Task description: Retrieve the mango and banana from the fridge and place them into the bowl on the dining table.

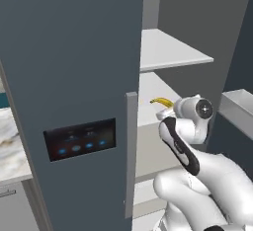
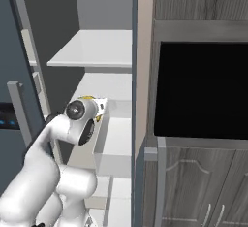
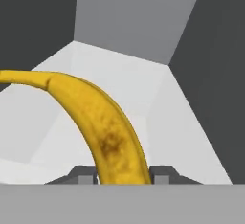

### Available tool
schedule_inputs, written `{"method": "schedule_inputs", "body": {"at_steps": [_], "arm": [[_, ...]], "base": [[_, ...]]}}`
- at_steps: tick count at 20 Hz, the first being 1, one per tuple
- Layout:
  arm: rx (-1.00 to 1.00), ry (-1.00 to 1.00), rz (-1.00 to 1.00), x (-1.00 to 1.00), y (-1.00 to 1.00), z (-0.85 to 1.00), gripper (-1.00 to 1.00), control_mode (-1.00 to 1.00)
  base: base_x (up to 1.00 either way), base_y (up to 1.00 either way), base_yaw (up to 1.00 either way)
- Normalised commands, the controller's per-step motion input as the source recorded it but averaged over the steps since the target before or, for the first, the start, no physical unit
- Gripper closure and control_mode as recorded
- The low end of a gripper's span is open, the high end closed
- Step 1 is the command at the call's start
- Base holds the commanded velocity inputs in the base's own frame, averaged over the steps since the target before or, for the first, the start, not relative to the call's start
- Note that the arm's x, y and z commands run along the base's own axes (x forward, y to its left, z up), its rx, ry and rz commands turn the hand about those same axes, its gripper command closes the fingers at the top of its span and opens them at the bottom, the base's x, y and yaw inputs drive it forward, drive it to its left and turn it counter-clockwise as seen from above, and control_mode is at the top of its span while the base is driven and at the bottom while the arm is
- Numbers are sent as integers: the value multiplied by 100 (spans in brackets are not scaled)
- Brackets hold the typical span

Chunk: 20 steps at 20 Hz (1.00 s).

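Note:
The yellow banana (image 3: 107, 132) curves up from between my fingertips (image 3: 83, 175) in the hand view, and my gripper (image 3: 123, 176) is shut on its lower end. It hangs just above a white inner shelf (image 3: 143, 89) of the dark slate-blue fridge (image 1: 69, 67). From the left base view the banana's tip (image 1: 160, 100) pokes out past my wrist over the middle shelf (image 1: 148, 101). A sliver of banana (image 2: 87, 97) also shows above the wrist in the right base view. The mango, the bowl and the dining table are out of view.
The shut fridge door with its lit control panel (image 1: 79, 143) and handle (image 1: 130, 151) stands left of the arm. A white door bin (image 2: 114, 138) is close on the right. A black oven front (image 2: 201, 90) and grey cabinets (image 2: 193, 187) lie further right.

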Motion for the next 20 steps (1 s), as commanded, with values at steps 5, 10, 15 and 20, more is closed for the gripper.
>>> {"method": "schedule_inputs", "body": {"at_steps": [5,10,15,20], "arm": [[3,7,0,-100,-14,88,100,-100],[0,35,0,-74,0,7,100,-100],[0,35,0,-67,0,11,100,-100],[0,33,0,-68,0,22,100,-100]], "base": [[0,0,0],[0,0,0],[0,0,0],[0,0,0]]}}
